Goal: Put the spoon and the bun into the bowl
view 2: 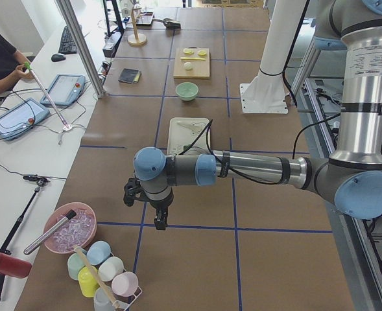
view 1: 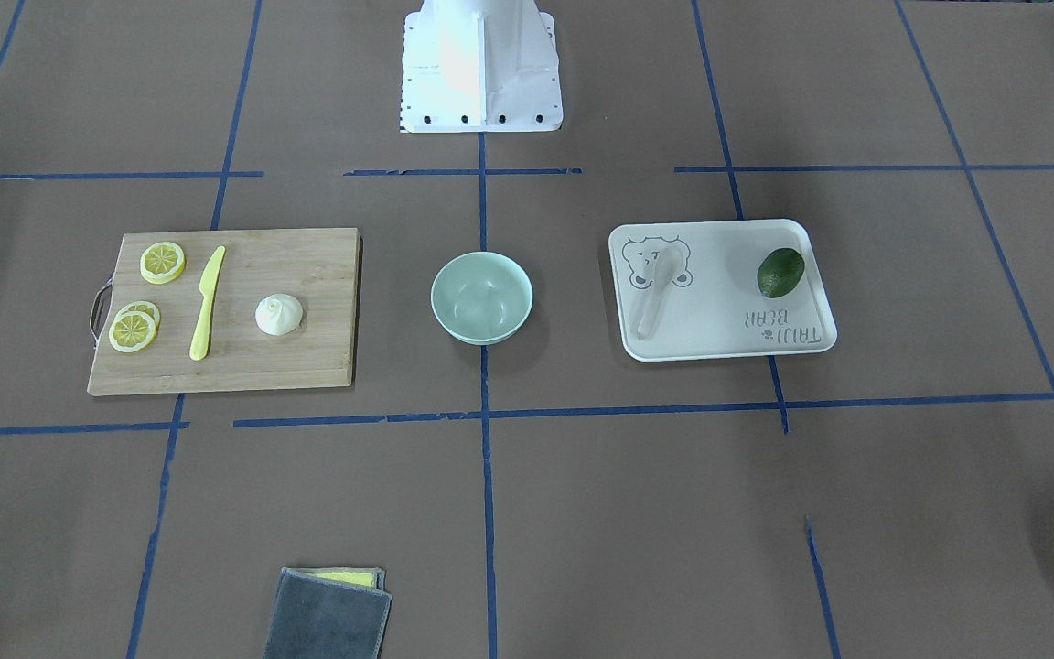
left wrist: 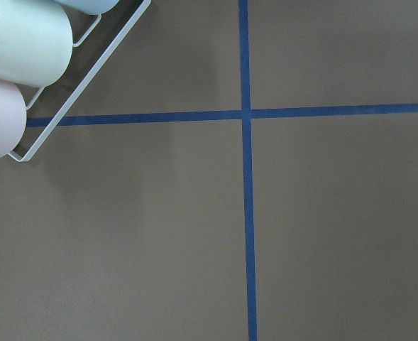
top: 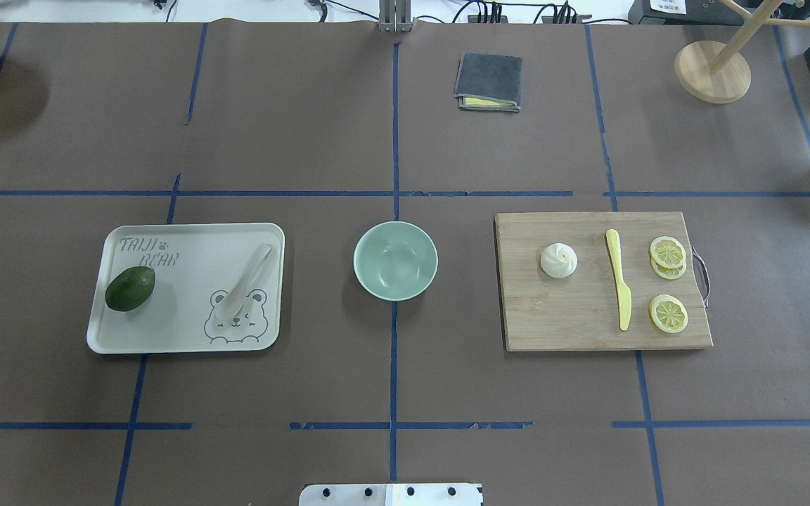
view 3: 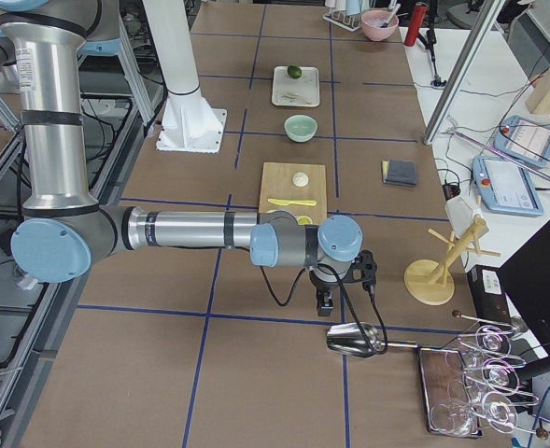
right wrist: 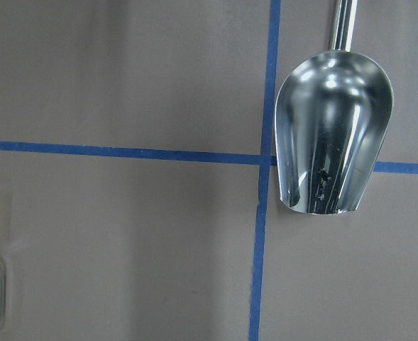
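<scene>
The off-white spoon (top: 243, 281) (view 1: 658, 288) lies on the white bear tray (top: 187, 337), left of the bowl in the overhead view. The empty mint-green bowl (top: 396, 260) (view 1: 481, 297) stands at the table's middle. The white pleated bun (top: 558, 260) (view 1: 278, 314) sits on the wooden cutting board (top: 574, 323). My left gripper (view 2: 159, 220) hangs over the table's left end, far from the tray. My right gripper (view 3: 326, 301) hangs beyond the board at the right end. Both show only in the side views, so I cannot tell whether they are open or shut.
An avocado (top: 130, 288) shares the tray. A yellow knife (top: 619, 284) and lemon slices (top: 668, 251) share the board. A grey cloth (top: 489, 81) lies at the far side. A metal scoop (right wrist: 333, 135) lies under the right wrist, and a cup rack (left wrist: 24, 64) under the left.
</scene>
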`<state>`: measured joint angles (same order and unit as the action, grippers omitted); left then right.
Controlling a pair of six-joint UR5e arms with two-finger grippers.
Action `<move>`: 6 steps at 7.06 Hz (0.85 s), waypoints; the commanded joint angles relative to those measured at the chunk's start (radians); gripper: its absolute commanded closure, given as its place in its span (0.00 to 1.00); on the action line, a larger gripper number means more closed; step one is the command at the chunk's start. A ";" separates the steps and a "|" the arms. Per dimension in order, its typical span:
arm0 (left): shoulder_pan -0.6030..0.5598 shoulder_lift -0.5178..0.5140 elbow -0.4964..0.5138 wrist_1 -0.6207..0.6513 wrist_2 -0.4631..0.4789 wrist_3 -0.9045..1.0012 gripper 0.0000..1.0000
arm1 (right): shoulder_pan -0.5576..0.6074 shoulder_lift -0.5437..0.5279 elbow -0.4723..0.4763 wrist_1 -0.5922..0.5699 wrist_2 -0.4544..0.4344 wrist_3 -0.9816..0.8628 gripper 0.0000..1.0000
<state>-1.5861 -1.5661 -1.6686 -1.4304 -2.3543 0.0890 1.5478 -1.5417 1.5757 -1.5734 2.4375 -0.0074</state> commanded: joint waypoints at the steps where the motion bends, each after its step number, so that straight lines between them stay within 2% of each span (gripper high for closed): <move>1: 0.000 -0.003 -0.013 -0.002 -0.002 0.000 0.00 | 0.000 0.000 0.000 0.007 -0.005 0.000 0.00; 3: 0.012 -0.026 -0.074 -0.036 -0.003 -0.008 0.00 | 0.000 0.009 0.010 0.007 -0.003 0.047 0.00; 5: 0.101 -0.040 -0.095 -0.164 -0.005 -0.012 0.00 | -0.015 0.054 0.012 0.038 -0.003 0.125 0.00; 6: 0.138 -0.066 -0.117 -0.170 -0.003 -0.082 0.00 | -0.017 0.057 0.013 0.077 -0.002 0.133 0.00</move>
<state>-1.4976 -1.6084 -1.7637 -1.5683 -2.3588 0.0627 1.5363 -1.4972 1.5878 -1.5355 2.4351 0.1082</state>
